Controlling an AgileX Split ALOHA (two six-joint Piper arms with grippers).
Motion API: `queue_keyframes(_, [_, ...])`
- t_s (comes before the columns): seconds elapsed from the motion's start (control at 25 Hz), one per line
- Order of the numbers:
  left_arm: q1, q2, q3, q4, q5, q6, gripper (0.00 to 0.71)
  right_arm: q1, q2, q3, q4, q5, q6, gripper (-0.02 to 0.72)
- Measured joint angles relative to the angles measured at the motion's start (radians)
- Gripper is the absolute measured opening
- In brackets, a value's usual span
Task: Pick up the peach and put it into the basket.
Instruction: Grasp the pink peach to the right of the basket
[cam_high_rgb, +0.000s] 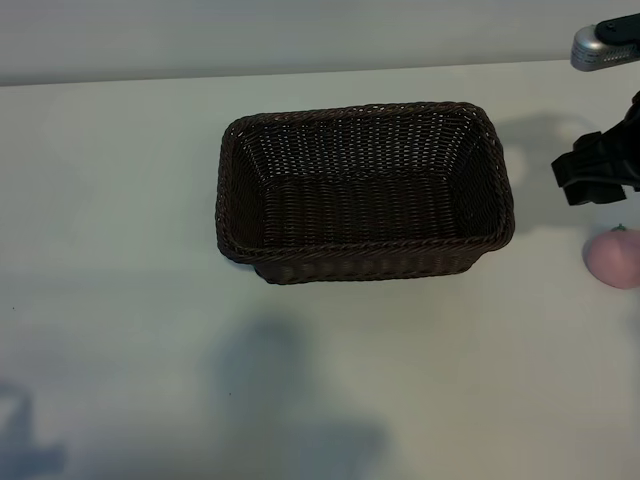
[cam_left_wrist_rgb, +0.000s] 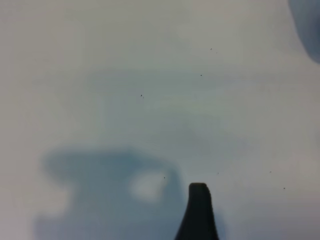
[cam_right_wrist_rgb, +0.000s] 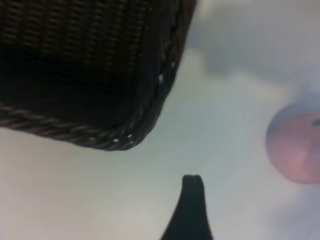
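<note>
The dark-brown woven basket (cam_high_rgb: 365, 190) stands empty in the middle of the white table. The pale-pink peach (cam_high_rgb: 612, 258) lies on the table near the right edge, apart from the basket. My right gripper (cam_high_rgb: 597, 170) hovers just behind the peach, to the right of the basket, open and holding nothing. In the right wrist view one dark finger (cam_right_wrist_rgb: 192, 207) shows, with the basket's corner (cam_right_wrist_rgb: 125, 135) and the peach (cam_right_wrist_rgb: 297, 147) beyond it. My left gripper is out of the exterior view. Its wrist view shows one finger (cam_left_wrist_rgb: 198, 210) over bare table, open and empty.
The table's far edge (cam_high_rgb: 300, 78) runs behind the basket. A grey part of my right arm shows at the top right corner. Arm shadows fall on the table in front of the basket and at the near left.
</note>
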Motion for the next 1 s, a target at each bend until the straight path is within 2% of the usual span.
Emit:
queue_keyframes(0.32, [-0.022, -0.045, 0.0, 0.0, 0.0, 0.0, 0.59, -0.001, 0.033, 0.0, -0.084, -0.026, 0.1, 0.593])
queue_keyframes(0.44, [-0.079, -0.045, 0.0, 0.0, 0.0, 0.0, 0.59, -0.019, 0.06, 0.0, -0.092, -0.037, 0.125, 0.593])
queue_keyframes(0.56, [-0.174, -0.045, 0.0, 0.0, 0.0, 0.0, 0.59, -0.052, 0.1, 0.0, -0.095, -0.038, 0.133, 0.593])
queue_keyframes(0.72, [-0.265, -0.045, 0.0, 0.001, 0.0, 0.0, 0.59, -0.102, 0.162, 0.0, -0.099, -0.042, 0.136, 0.593])
queue_keyframes(1.0, [-0.281, -0.045, 0.0, 0.007, 0.0, 0.0, 0.59, -0.162, 0.248, 0.0, -0.101, -0.066, 0.136, 0.593])
